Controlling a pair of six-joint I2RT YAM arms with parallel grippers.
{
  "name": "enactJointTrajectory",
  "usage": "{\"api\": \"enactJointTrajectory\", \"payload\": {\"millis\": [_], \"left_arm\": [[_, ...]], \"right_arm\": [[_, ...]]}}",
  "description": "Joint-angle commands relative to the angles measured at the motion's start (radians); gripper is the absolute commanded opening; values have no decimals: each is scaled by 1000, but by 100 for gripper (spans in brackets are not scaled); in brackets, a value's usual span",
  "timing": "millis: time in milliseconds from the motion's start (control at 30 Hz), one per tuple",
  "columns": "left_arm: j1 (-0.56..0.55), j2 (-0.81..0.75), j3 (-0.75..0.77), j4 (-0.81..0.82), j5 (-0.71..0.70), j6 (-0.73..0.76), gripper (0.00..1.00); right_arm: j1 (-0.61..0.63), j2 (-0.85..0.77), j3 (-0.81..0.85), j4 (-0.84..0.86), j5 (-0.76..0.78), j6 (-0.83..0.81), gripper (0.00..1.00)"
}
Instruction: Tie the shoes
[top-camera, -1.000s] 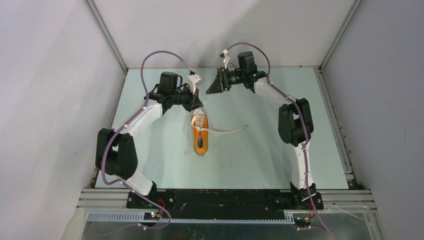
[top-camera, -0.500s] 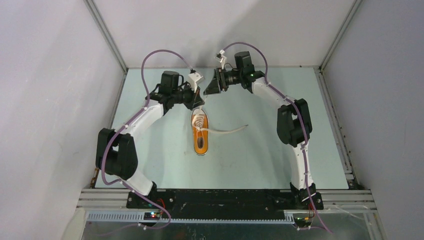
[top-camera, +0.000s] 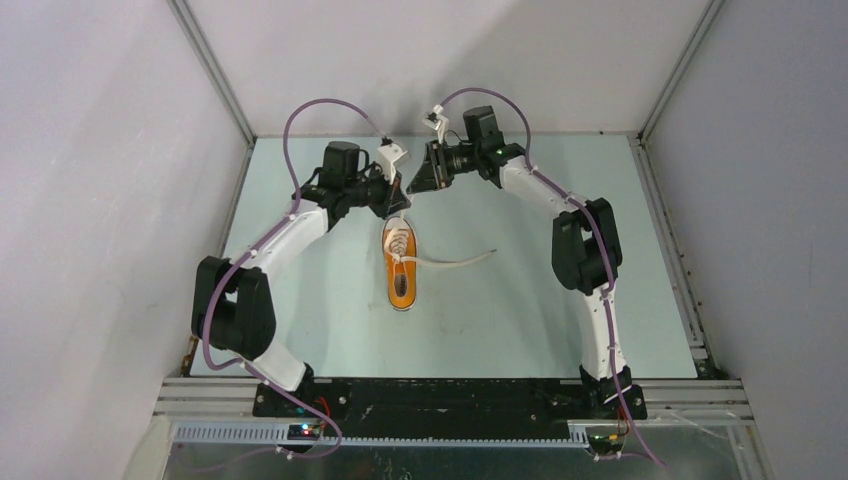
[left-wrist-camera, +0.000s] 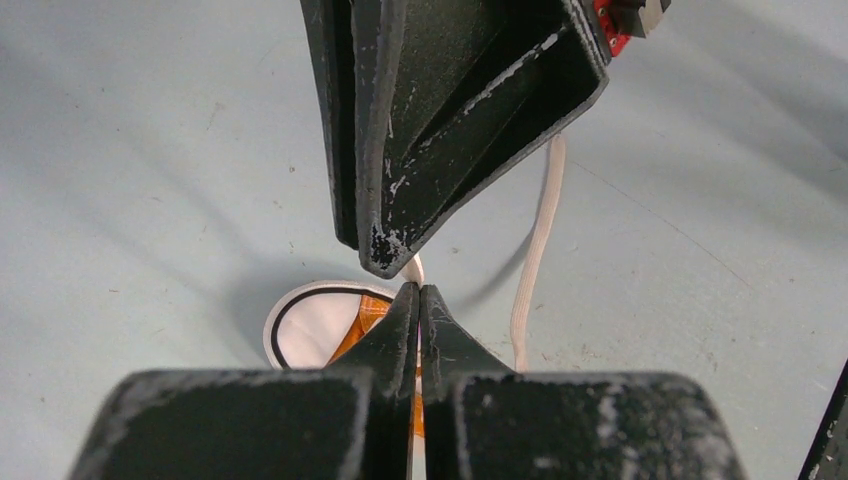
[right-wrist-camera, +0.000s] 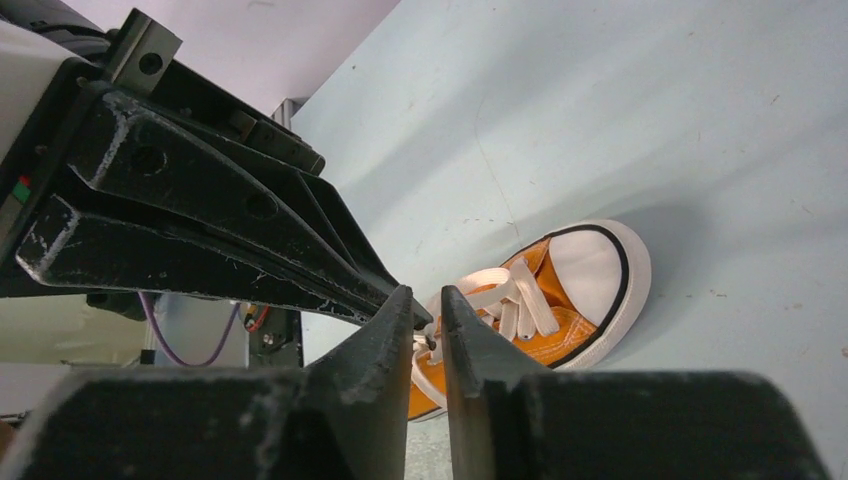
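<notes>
Right pincer (right-wrist-camera: 428, 300), narrowly apart, has neared left pincer (left-wrist-camera: 418, 290) clamped on lace (left-wrist-camera: 535, 240) above sneaker (top-camera: 400, 272).

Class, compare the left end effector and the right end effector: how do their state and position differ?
The left end effector is pressed shut on a white lace; the right end effector has its fingers slightly apart. From above, the left end effector hangs by the toe of the sneaker; the right end effector sits farther back. Both are black, tips nearly meeting.
</notes>
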Motion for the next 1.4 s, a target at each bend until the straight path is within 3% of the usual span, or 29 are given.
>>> {"api": "enactJointTrajectory", "payload": {"millis": [0, 33, 100, 133, 200, 367, 867, 1033, 1267, 1367], "left_arm": [[-11, -41, 28, 43, -3, -21, 0], [-11, -41, 27, 44, -6, -24, 1], [-11, -40, 21, 43, -1, -32, 17], [-11, -42, 10, 46, 7, -26, 30], [-11, -51, -5, 54, 16, 6, 43], [-6, -22, -11, 37, 31, 112, 49], [-7, 107, 97, 11, 85, 201, 46], [-6, 121, 120, -20, 87, 226, 35], [11, 73, 61, -19, 116, 197, 6], [16, 54, 29, -10, 117, 166, 1]], "right_arm": [[5, -7, 28, 8, 1, -19, 12], [5, -9, 29, 9, 2, -22, 2], [2, -17, 30, 21, 5, -19, 0], [-2, -24, 31, 38, 5, -6, 0], [-7, -34, 34, 62, -3, 17, 0], [-22, -41, 44, 88, -46, 51, 0], [-62, -87, 24, 190, -81, 171, 0], [-77, -91, 22, 193, -76, 188, 0], [-90, -102, -2, 169, -67, 171, 0], [-90, -102, -6, 139, -45, 151, 3]]}}
